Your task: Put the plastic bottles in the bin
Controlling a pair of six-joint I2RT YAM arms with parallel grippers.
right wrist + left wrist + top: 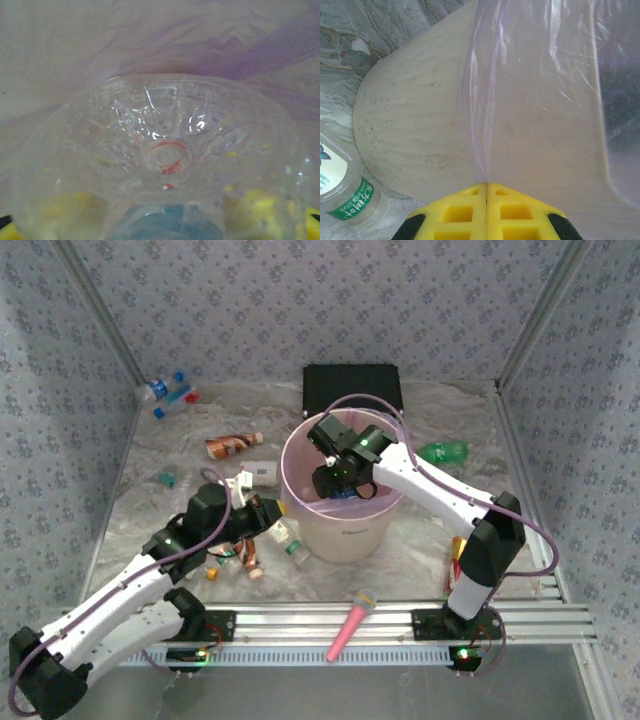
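Clear bottle (160, 150) within bin (345, 530) rim

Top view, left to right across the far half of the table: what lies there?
Blue-capped clear bottles → brown bottle → bin → green bottle.

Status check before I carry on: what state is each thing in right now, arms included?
Left gripper: jaws shut, tips at the bag's edge on the bin's side.
Right gripper: at the bin's mouth, clear bottle between the jaws; gripped or released, cannot tell.
Bin: upright, lined with the bag.
Green bottle: lying on the table.
Brown bottle: lying on the table.
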